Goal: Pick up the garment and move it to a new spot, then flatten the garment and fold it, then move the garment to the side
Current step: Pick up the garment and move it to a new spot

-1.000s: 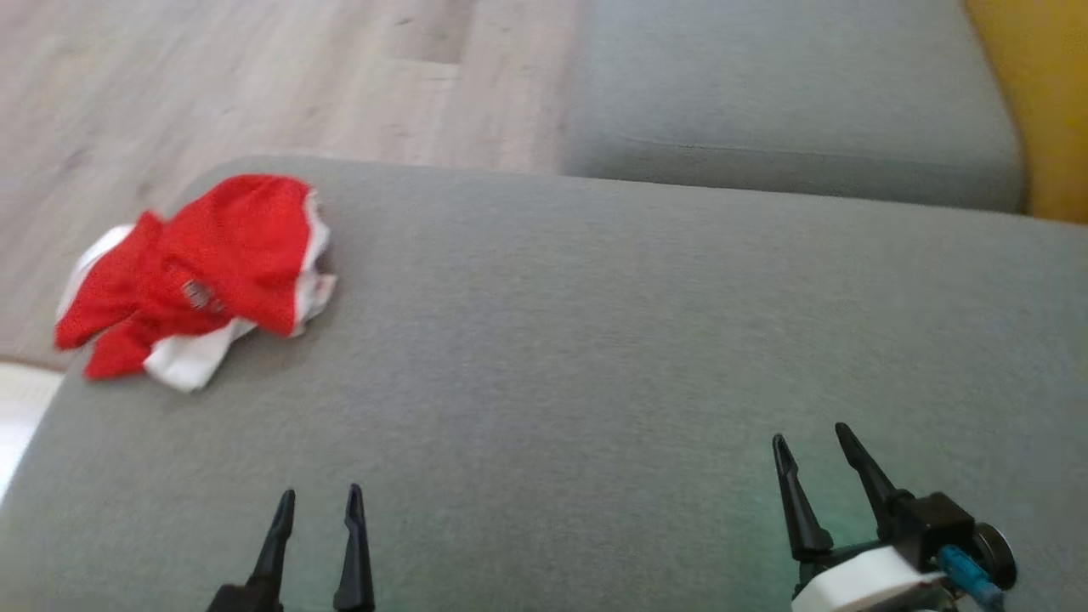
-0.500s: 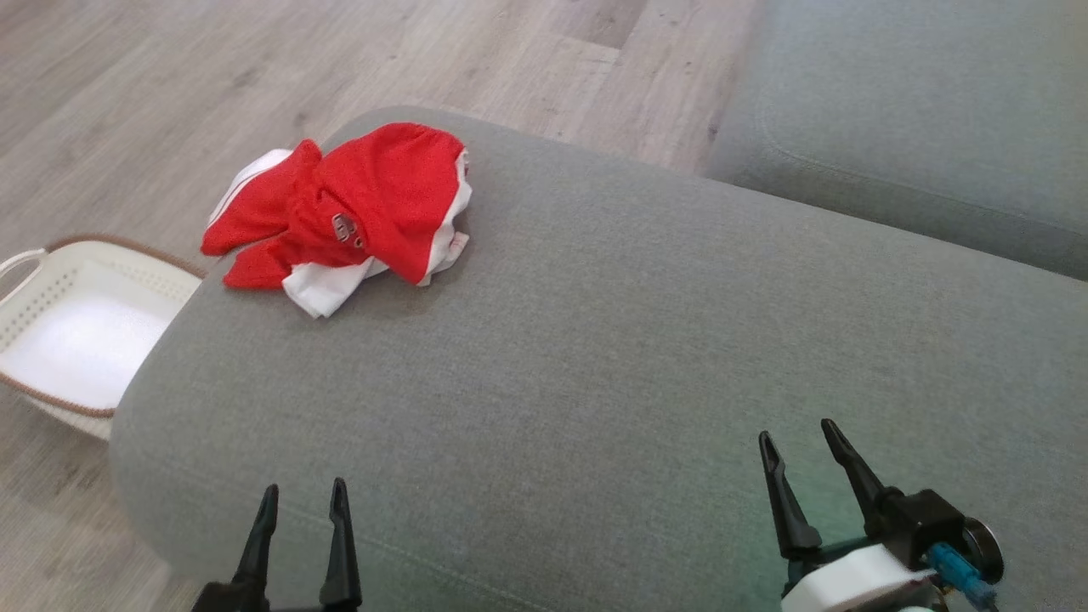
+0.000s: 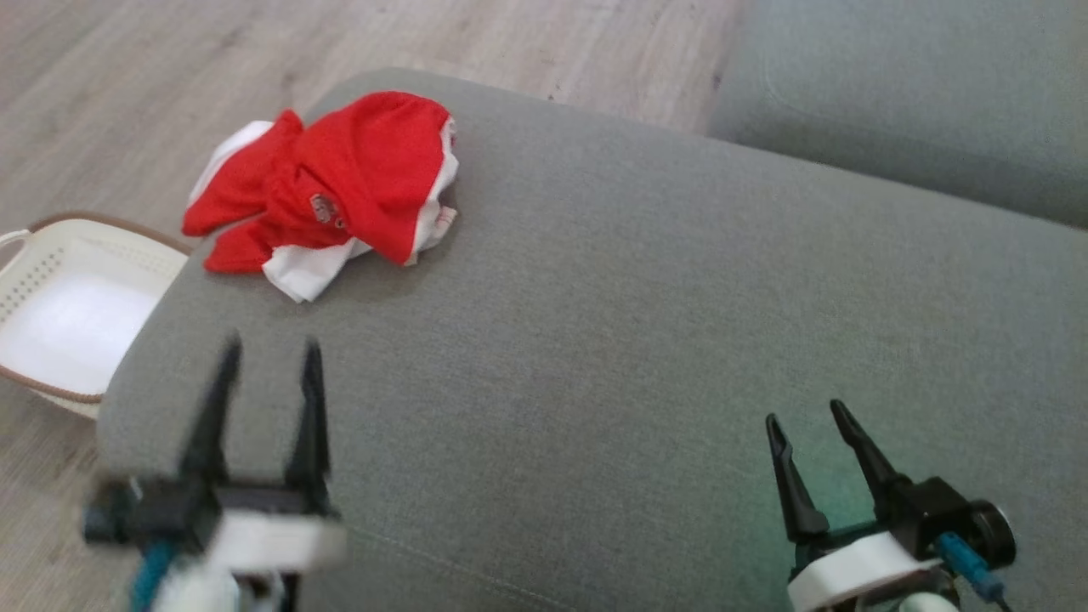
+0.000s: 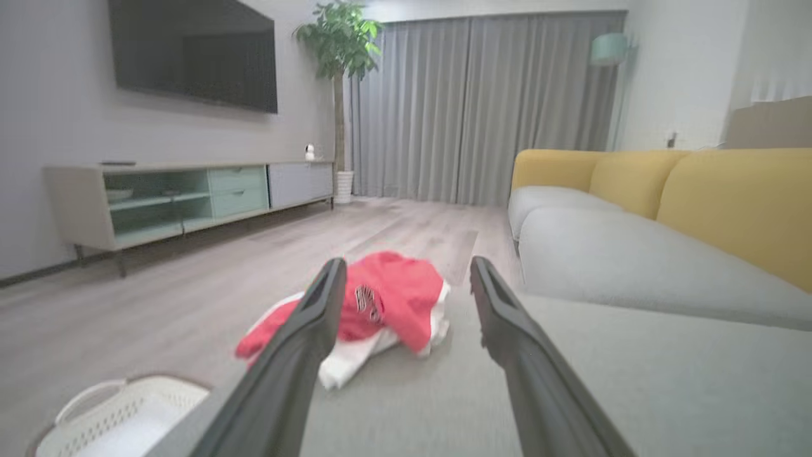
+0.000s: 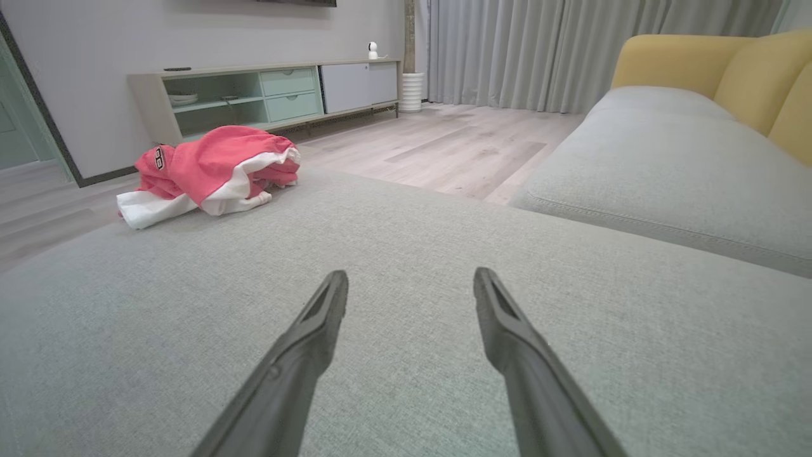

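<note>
A crumpled red and white garment lies near the far left corner of the grey sofa cushion. My left gripper stands open above the cushion's front left, short of the garment, with nothing between its fingers. In the left wrist view the garment sits ahead between the open fingers of the left gripper. My right gripper is open over the front right of the cushion, far from the garment. The right wrist view has the garment at the far left and the right gripper open and empty.
A white perforated basket stands on the wooden floor just off the cushion's left edge. A second grey cushion lies at the far right. Yellow backrests, a TV console and grey curtains stand beyond.
The head camera has shifted, bringing the basket into view. My left gripper has risen and moved forward toward the garment. The right gripper has moved a little at almost the same height, and the garment lies as before.
</note>
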